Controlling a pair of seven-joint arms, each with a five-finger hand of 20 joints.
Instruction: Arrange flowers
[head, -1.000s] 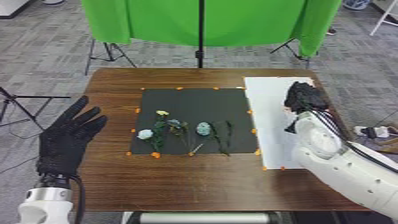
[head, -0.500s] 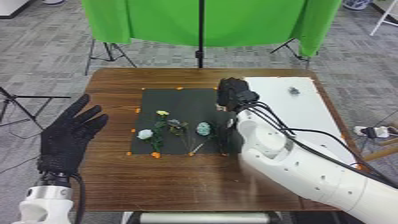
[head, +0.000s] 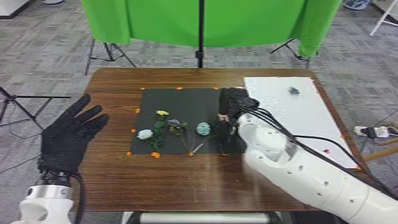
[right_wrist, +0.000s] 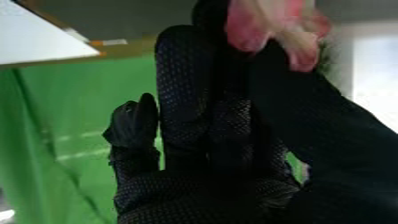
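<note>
pink flower (right_wrist: 298, 35), pinched by right robot hand (head: 234, 100)

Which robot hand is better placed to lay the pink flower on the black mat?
Right, most likely: the right robot hand holds the pink flower over the black mat; the left robot hand is open beyond the mat's left side.

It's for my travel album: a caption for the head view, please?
Flowers lie on a dark mat as the robot's right hand holds a pink flower over its right side.
</note>
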